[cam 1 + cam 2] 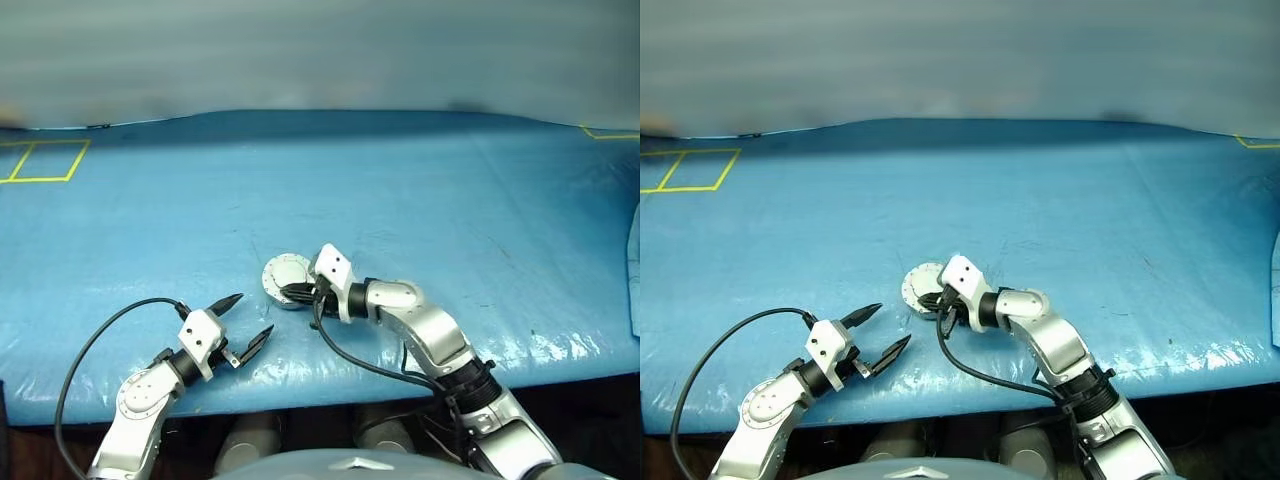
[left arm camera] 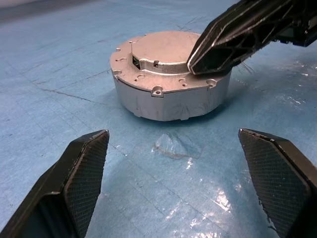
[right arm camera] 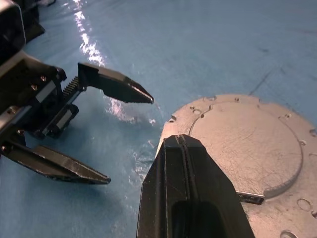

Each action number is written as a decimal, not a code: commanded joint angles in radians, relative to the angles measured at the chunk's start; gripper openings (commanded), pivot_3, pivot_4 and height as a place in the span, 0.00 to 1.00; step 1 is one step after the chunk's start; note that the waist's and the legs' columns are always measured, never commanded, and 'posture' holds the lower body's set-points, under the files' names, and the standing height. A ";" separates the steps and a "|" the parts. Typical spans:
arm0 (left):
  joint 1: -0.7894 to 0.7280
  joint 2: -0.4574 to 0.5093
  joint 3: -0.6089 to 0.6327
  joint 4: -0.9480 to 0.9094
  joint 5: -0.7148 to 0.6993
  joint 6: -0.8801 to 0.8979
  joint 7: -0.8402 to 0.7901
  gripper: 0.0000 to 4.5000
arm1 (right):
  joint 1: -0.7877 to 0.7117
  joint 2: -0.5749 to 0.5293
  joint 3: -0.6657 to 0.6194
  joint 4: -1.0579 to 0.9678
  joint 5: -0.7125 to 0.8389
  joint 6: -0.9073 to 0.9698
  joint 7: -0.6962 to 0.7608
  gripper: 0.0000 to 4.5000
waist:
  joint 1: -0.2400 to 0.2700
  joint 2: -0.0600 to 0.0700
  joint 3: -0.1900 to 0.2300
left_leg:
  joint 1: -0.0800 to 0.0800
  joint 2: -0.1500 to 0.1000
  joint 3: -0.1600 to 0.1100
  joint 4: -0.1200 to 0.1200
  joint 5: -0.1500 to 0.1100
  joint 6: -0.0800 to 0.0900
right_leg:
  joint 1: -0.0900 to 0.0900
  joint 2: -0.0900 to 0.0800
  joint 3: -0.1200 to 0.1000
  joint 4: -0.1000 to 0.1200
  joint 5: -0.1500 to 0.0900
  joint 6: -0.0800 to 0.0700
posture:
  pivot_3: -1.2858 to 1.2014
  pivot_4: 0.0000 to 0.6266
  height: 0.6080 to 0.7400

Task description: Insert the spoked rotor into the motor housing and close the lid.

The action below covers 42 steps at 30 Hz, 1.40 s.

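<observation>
On the blue desk (image 1: 420, 200), the round silver-grey motor housing (image 2: 171, 91) sits with its smooth lid (image 3: 245, 148) up, apparently finished, right gripper (image 1: 300, 293) pressed together atop it, left gripper (image 1: 245, 322) spread nearby.

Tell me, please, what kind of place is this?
Probably a robot test bench or lab, not a home. A wide table has a blue plastic cover, with yellow tape squares marked at its far left corner. The one item on it is a closed motor housing, a machine part.
</observation>
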 commanded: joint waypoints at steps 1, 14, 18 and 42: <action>-0.004 0.000 -0.001 -0.017 -0.009 -0.016 -0.007 0.99 | -0.018 0.007 -0.060 -0.065 0.038 0.003 -0.015 0.09 | 0.000 0.000 0.000 | 0.000 0.000 0.000 0.000 0.000 0.000 | 0.000 0.000 0.000 0.000 0.000 0.000 | 0.52 0.24 1.00; -0.013 -0.001 -0.002 -0.011 -0.006 -0.017 -0.011 0.99 | -0.019 0.050 -0.050 0.026 -0.004 -0.020 -0.078 0.65 | 0.000 0.000 0.000 | 0.000 0.000 0.000 0.000 0.000 0.000 | 0.000 0.000 0.000 0.000 0.000 -0.001 | 0.52 0.24 1.00; -0.012 -0.001 -0.001 -0.011 -0.005 -0.017 -0.011 0.99 | -0.011 0.059 -0.031 0.047 -0.022 -0.038 -0.084 0.65 | 0.000 0.000 0.000 | 0.000 0.000 0.000 0.000 0.000 0.000 | 0.000 0.000 0.000 0.000 0.000 -0.001 | 0.52 0.24 1.00; -0.006 0.001 -0.002 -0.018 0.001 -0.010 -0.003 0.99 | 0.022 0.047 0.043 0.116 -0.156 -0.201 -0.093 0.99 | -0.001 0.000 0.000 | 0.000 0.000 0.000 0.000 0.000 0.000 | 0.000 0.000 0.000 0.000 0.000 -0.001 | 0.52 0.24 1.00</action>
